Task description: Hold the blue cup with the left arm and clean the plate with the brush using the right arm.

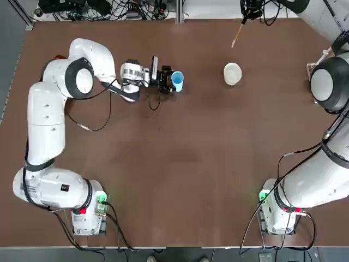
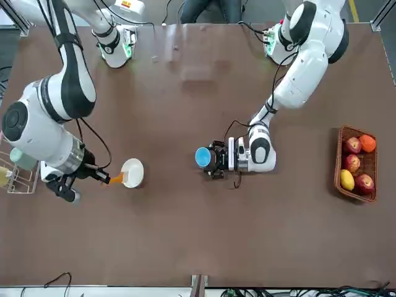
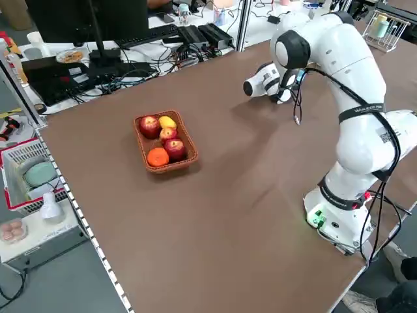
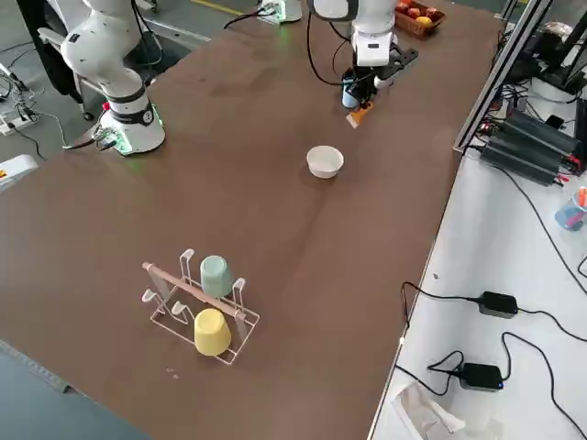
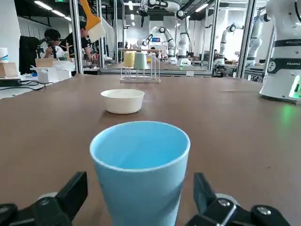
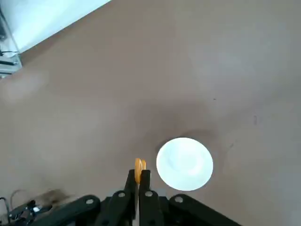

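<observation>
Currently, two white robot arms are working over one brown table; the clock below lies flat on the top view, twelve being the far side. The left gripper (image 5: 140,183) is standing with its two black fingers spread wide, one on either side of the single light-blue cylindrical cup (image 5: 140,174), which is standing upright with its mouth up. The right gripper (image 6: 138,174) is pinching one orange-handled brush with pale bristles (image 4: 360,115), its two fingers pressed together on the handle. The brush is hanging bristles downward, at about twelve o'clock from the one small, round cream-white dish (image 1: 232,73). That dish is resting on the table (image 1: 180,164), at about three o'clock from the cup and well apart from it. At three o'clock from the dish, one pale wire rack (image 4: 246,321) is holding two cups, one pale teal (image 4: 215,276) and one yellow (image 4: 212,332). Toward nine o'clock from the blue cup, one brown wicker basket (image 3: 174,166) is holding five fruits: three red apples (image 3: 150,126), one orange (image 3: 158,157) and one yellow fruit (image 3: 167,122).
</observation>
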You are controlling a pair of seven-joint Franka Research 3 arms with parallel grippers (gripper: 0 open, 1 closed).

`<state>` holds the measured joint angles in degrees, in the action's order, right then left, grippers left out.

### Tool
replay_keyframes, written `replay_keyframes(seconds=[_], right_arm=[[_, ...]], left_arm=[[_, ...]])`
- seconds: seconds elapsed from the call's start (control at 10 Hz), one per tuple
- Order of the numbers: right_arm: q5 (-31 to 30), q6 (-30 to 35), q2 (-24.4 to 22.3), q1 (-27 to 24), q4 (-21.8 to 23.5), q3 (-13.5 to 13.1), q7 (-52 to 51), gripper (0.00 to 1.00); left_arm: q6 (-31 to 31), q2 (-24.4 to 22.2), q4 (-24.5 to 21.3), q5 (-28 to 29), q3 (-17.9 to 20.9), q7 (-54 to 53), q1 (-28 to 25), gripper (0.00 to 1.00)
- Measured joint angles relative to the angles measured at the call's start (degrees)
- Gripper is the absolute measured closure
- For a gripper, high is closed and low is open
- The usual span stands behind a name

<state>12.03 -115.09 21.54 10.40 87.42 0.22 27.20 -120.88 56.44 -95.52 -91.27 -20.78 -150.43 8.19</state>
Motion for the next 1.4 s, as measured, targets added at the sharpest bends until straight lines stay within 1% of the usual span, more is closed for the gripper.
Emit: replay_keyframes(seconds=[0.4,0.6,0.9,1.0,1.1,1.2,1.4], right_arm=[[4.03,-0.22,-0.08,-2.91,0.97,0.02,-7.95,0.96],[6.71,-1.81,-0.29,-5.68,3.55,0.72,-13.31,0.96],[7.15,-2.80,-0.42,-6.25,6.27,1.57,-14.51,0.96],[7.16,-4.90,-0.42,-6.19,7.91,1.86,-15.37,0.96],[7.25,-8.65,-0.36,-6.11,10.46,2.24,-17.00,0.96],[8.65,-12.33,-0.25,-6.06,13.53,2.55,-19.73,0.96],[14.99,-14.61,-0.20,-6.30,17.37,2.47,-28.86,0.96]], left_arm=[[0.00,-1.52,-2.59,0.19,0.01,-0.54,-1.37,0.00],[0.01,-1.88,-2.86,0.51,0.01,-0.57,-1.78,0.01],[0.02,-2.01,-2.96,0.95,0.01,-0.58,-2.11,0.00],[0.03,-2.05,-3.12,1.11,0.01,-0.62,-2.39,0.01],[0.03,-2.15,-3.35,1.15,0.01,-0.73,-2.71,0.01],[0.06,-2.34,-3.63,1.17,0.00,-0.86,-2.96,0.00],[0.11,-2.95,-4.09,1.23,-0.02,-1.03,-3.55,0.00]])
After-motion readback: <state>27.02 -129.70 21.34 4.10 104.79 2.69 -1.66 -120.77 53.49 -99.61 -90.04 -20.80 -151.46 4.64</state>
